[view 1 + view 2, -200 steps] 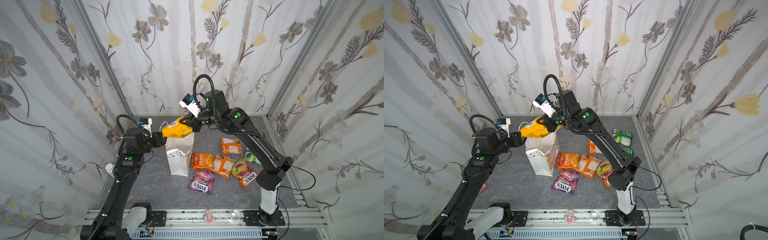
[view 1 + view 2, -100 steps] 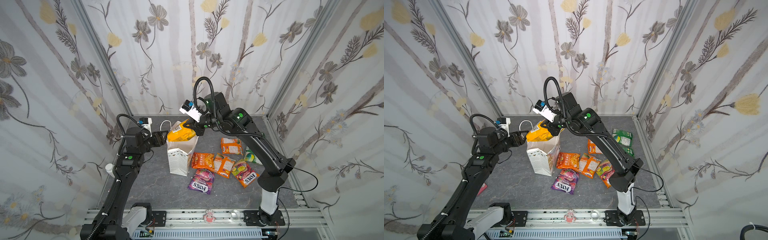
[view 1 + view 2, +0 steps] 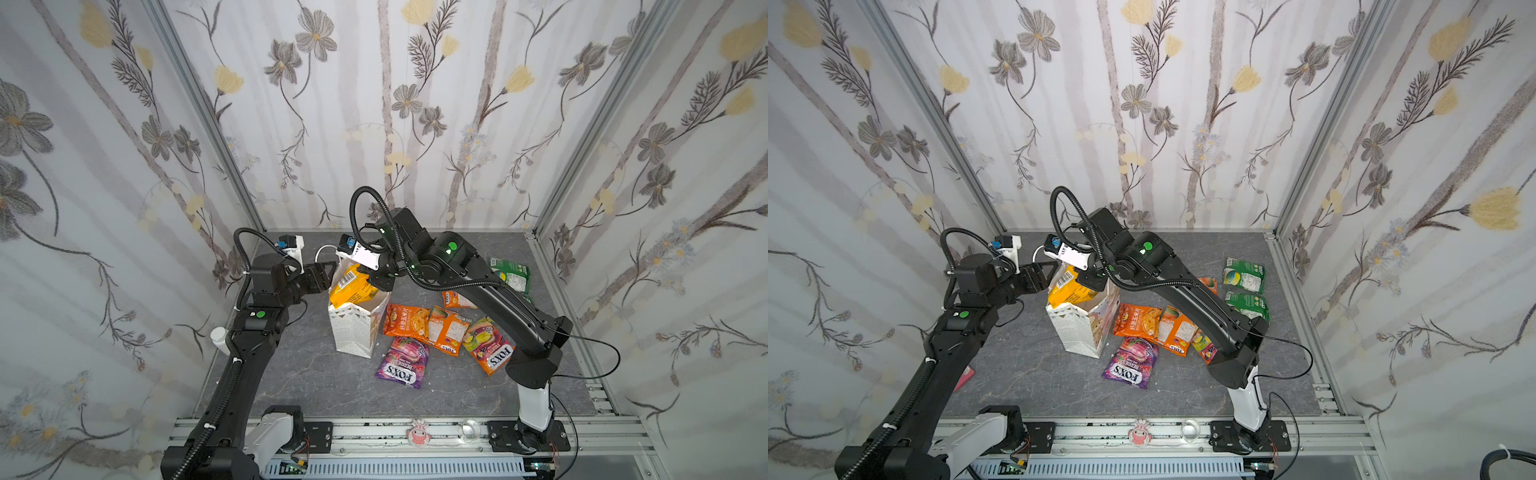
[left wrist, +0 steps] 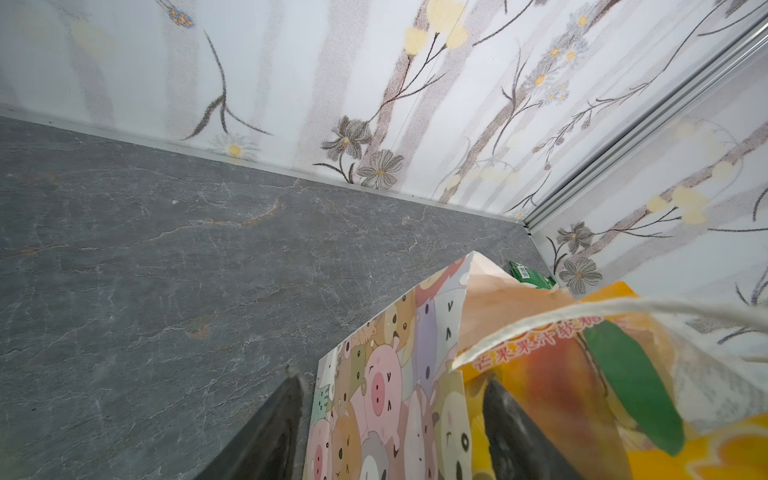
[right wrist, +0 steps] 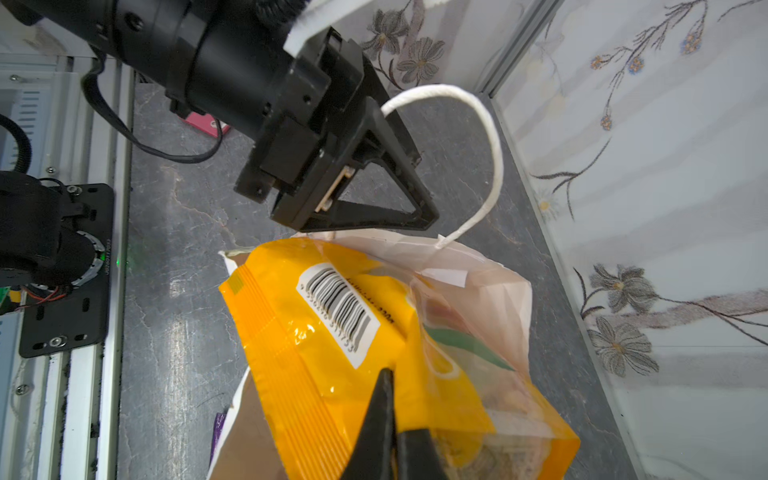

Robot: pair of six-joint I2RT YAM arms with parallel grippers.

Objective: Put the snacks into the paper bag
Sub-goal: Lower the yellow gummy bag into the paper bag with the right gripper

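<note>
The yellow snack packet [image 3: 353, 289] stood half inside the mouth of the paper bag [image 3: 353, 336], clenched at its upper edge by the right gripper [image 5: 390, 386], apparently for lowering it in. The left gripper [image 4: 390, 399] straddled the bag's rim, one finger inside, probably to hold the mouth open. Other snacks [image 3: 419, 328] lay on the desk [image 3: 311, 374] beside the bag.

white bottle [image 3: 219, 337], pink item [image 3: 966, 376], floral walls [image 3: 374, 104]
</note>
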